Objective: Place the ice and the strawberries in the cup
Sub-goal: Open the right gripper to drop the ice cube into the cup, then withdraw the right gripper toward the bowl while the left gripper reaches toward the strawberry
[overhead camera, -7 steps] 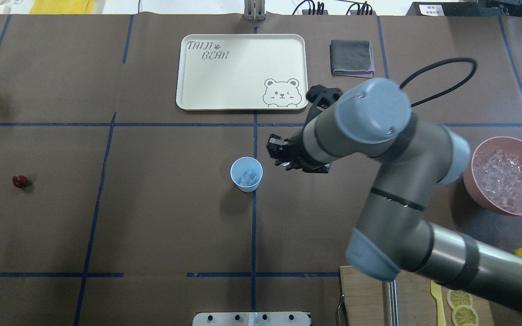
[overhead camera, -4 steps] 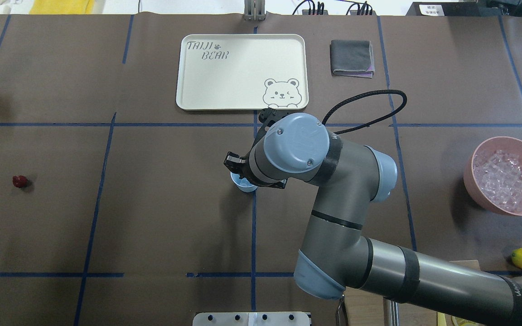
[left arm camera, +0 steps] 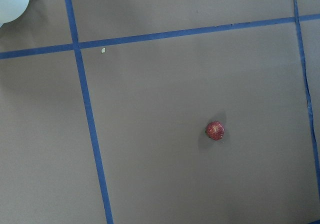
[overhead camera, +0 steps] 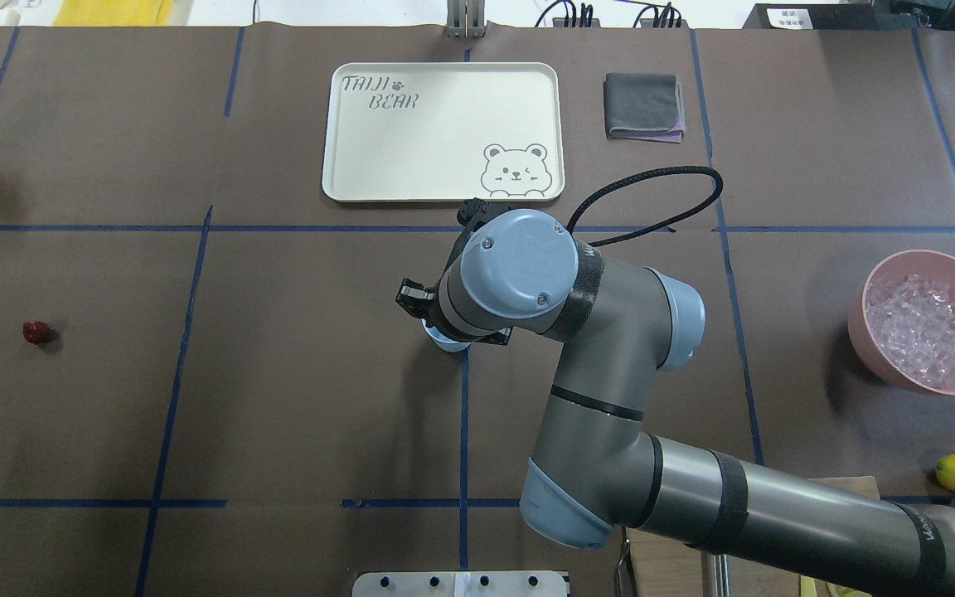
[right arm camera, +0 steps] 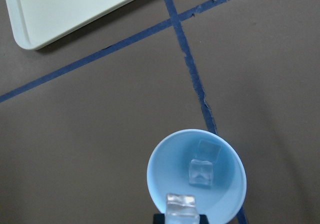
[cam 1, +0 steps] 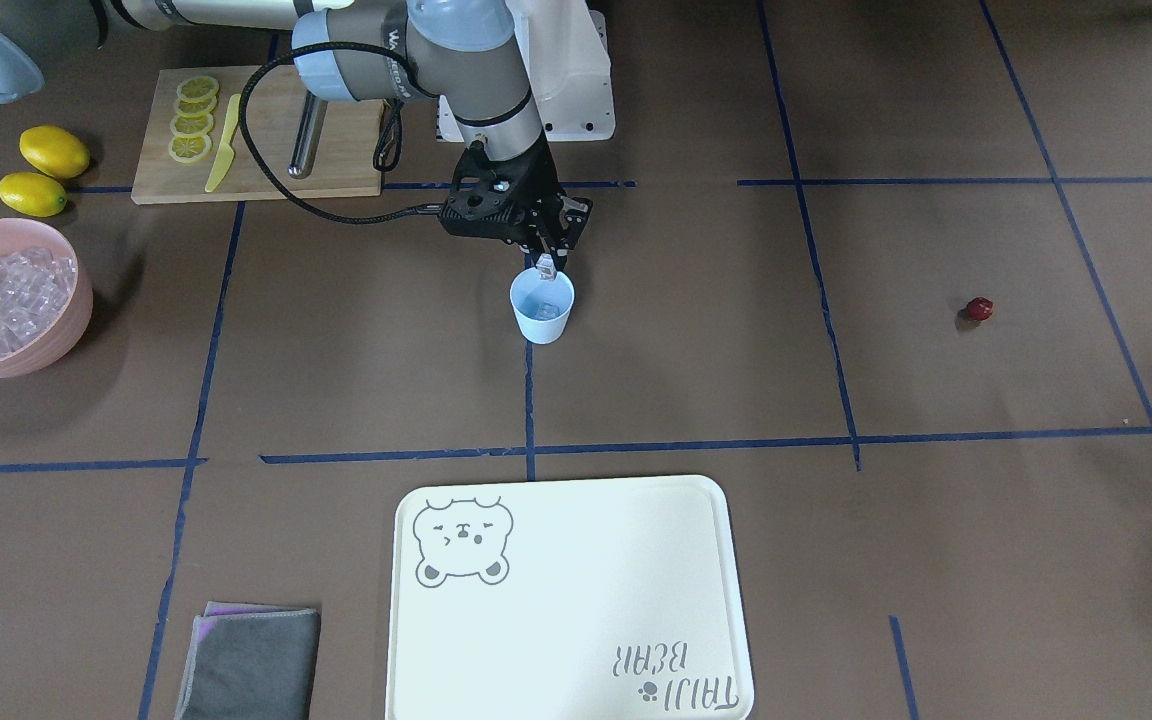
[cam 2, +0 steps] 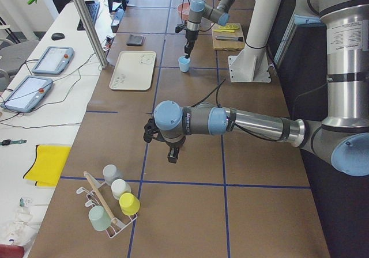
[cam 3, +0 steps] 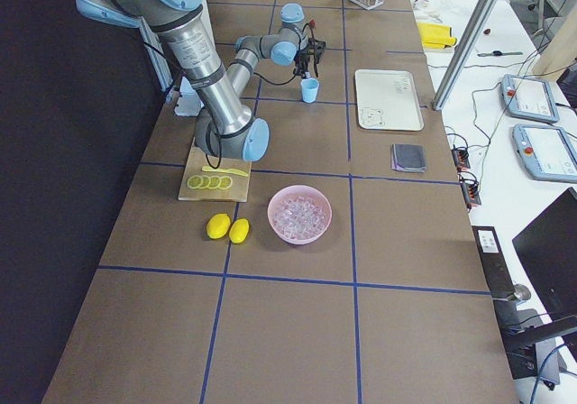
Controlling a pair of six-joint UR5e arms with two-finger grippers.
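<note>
The right gripper [cam 1: 548, 255] was closed on one cube [right arm camera: 182, 206], pinched by its sides so it hung free below the fingertips; it hovered just above the cup [cam 1: 542, 305], over the rim on the robot's side rather than dead centre, as the wrist view showed. That placement suits a straight drop; judging by the offset, a small move towards the cup's middle would make the release safer. The cup stood upright at the middle of the desk [cam 1: 336, 380], beside a blue tape crossing, its long axis vertical and its mouth up, so anything let go above it should fall in; ice [right arm camera: 201, 173] already lay at its bottom, two pieces, flat and close together. The held cube had no real long axis; one flat face looked up at the wrist camera. The rest of the supply sat in the pink bowl [cam 1: 56, 340], well apart at the robot's right.

The strawberry [left arm camera: 215, 130] lay alone on the desk, well apart on the robot's left, untouched; it seemed to sit with its stem end down, though it was too small to be sure. The left gripper [cam 2: 172, 156] hung above that area, pointing down, likely staged for the berry; whether it was open I cannot tell.
</note>
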